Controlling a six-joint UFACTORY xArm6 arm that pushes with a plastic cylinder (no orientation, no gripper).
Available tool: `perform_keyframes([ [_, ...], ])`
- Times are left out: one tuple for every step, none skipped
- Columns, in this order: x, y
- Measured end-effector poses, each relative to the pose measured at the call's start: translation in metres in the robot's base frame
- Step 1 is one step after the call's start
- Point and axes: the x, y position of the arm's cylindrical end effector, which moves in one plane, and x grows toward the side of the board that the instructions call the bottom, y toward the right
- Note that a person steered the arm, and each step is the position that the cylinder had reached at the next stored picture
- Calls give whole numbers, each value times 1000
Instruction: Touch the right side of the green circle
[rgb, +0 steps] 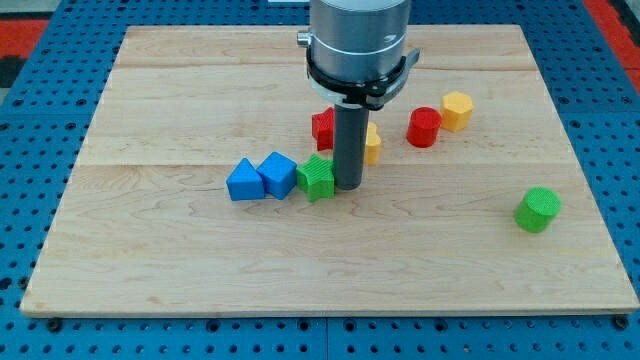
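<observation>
The green circle (538, 209) is a short green cylinder at the view's right, alone on the wooden board (180, 250). My tip (348, 186) is near the board's middle, far to the left of the green circle. It stands right next to a green star-like block (317, 177), on that block's right side. My rod hangs from the grey arm (358, 40) at the view's top.
Two blue blocks (243, 181) (277, 173) lie left of the green star-like block. A red block (324, 127) and a yellow block (372, 143) sit partly hidden behind the rod. A red cylinder (424, 127) and a yellow hexagon (456, 110) stand further right.
</observation>
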Motion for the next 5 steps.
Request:
perform_keyframes([
  [0, 0],
  [5, 25],
  [33, 50],
  [67, 67],
  [73, 108],
])
